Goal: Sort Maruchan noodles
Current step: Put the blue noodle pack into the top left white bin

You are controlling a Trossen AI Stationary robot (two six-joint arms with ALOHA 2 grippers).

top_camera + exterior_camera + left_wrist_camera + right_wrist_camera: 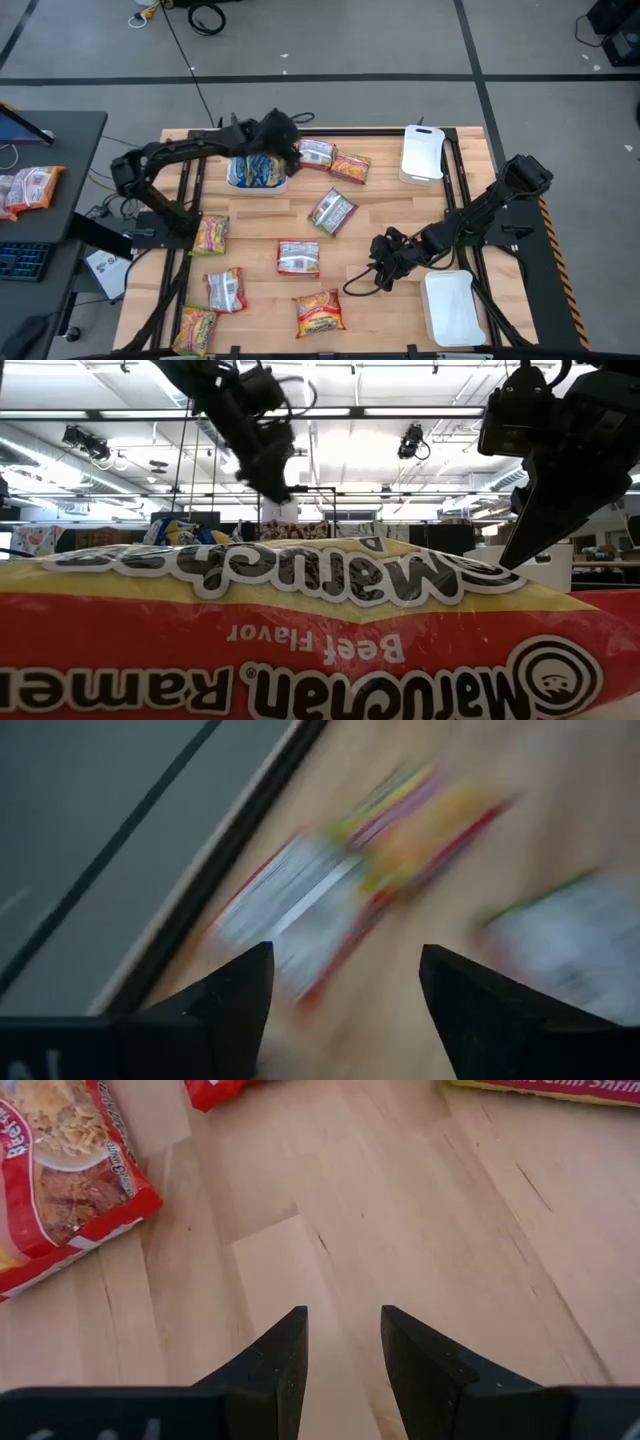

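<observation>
Hovering, left pincer (290, 150) spread beside blue packet (255, 172), long axis seemingly crosswise; right pincer (385, 270) apart.

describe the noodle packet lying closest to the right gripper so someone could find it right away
Start at the white tray in the table's near right corner, beside the right gripper. Left of that gripper, near the front edge, lies an orange-red noodle packet. It is the only red one in that front row; its neighbours are silver-white or yellow-green.

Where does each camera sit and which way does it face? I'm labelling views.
High: overhead, looking down; both arms, table.
Low: tabletop level, behind a beef packet; both arms above.
Left wrist: over the far edge; open left gripper, blurred packets.
Right wrist: down at wood; open, empty right gripper.
Shared: the beef packet in right wrist and low views.
</observation>
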